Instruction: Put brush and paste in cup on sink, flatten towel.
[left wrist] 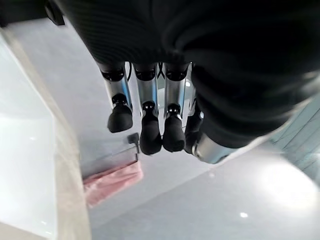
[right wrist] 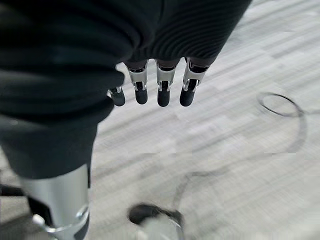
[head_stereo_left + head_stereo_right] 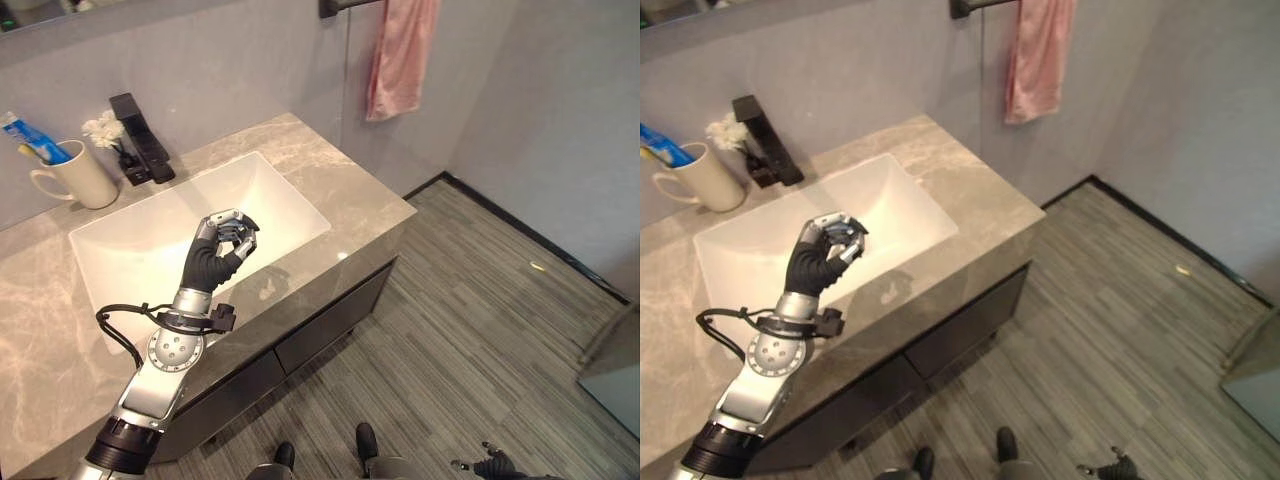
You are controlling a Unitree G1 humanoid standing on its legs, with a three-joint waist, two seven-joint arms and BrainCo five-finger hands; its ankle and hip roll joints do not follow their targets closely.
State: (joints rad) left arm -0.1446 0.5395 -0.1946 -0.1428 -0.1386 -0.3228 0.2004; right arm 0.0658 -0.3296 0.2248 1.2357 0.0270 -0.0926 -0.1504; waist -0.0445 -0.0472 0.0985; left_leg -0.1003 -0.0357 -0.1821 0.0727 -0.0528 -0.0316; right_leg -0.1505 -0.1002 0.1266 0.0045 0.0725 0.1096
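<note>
A cream cup stands at the back left of the counter, with a blue paste tube and a brush sticking out of it. A pink towel hangs bunched and narrow from a dark bar on the wall, to the right of the sink; it is also in the left wrist view. My left hand hovers over the white basin, fingers curled, holding nothing. My right hand hangs low over the floor, fingers relaxed and empty.
A black faucet rises behind the basin, with a small white flower beside it. The marble counter ends at a corner on the right, above dark cabinet drawers. Grey plank floor stretches to the right.
</note>
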